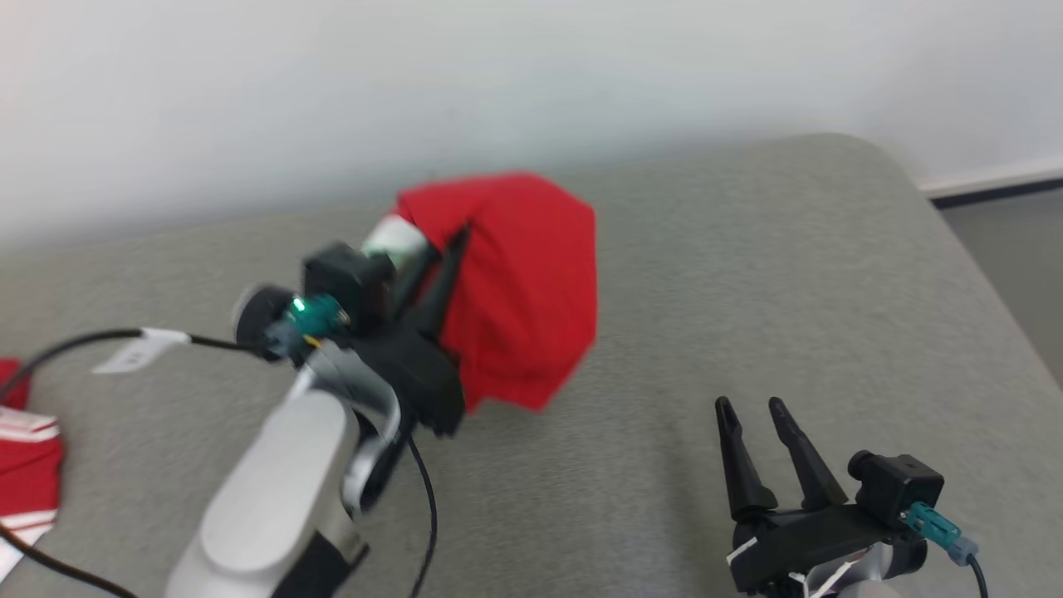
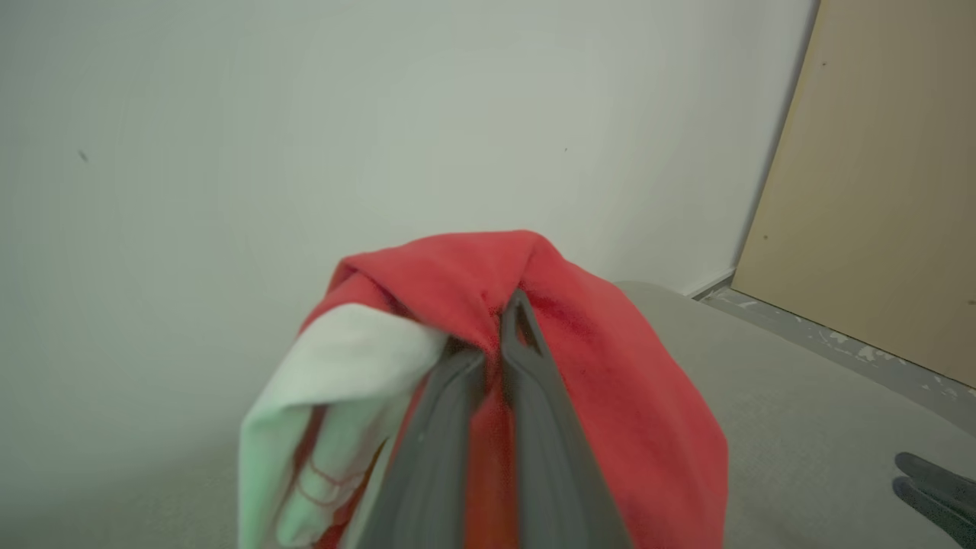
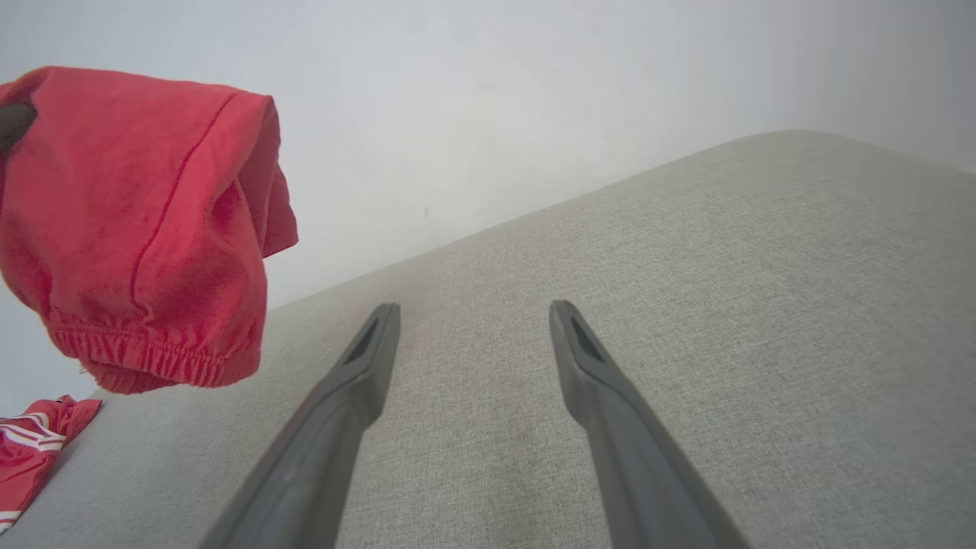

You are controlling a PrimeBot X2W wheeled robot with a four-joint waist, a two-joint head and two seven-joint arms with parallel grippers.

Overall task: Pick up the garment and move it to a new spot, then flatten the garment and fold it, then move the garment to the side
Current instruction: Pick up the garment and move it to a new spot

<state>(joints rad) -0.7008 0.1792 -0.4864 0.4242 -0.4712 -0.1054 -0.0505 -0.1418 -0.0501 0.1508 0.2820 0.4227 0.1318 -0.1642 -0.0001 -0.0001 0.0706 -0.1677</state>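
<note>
The garment [image 1: 523, 291] is red cloth with a white part and an elastic hem, bunched and hanging in the air above the grey cushion. My left gripper [image 1: 455, 241] is shut on it, and in the left wrist view its fingers [image 2: 526, 358] press together into the red folds of the garment [image 2: 610, 366]. In the right wrist view the garment [image 3: 145, 221] dangles at the upper left. My right gripper [image 1: 751, 409] sits low at the front right, open and holding nothing, its tips [image 3: 473, 313] spread over bare fabric.
The grey upholstered surface [image 1: 747, 274] runs back to a white wall. A second red garment with white stripes [image 1: 25, 465] lies at the far left edge. The surface's right edge drops to the floor [image 1: 1013, 257]. A tan panel [image 2: 884, 191] stands at the right.
</note>
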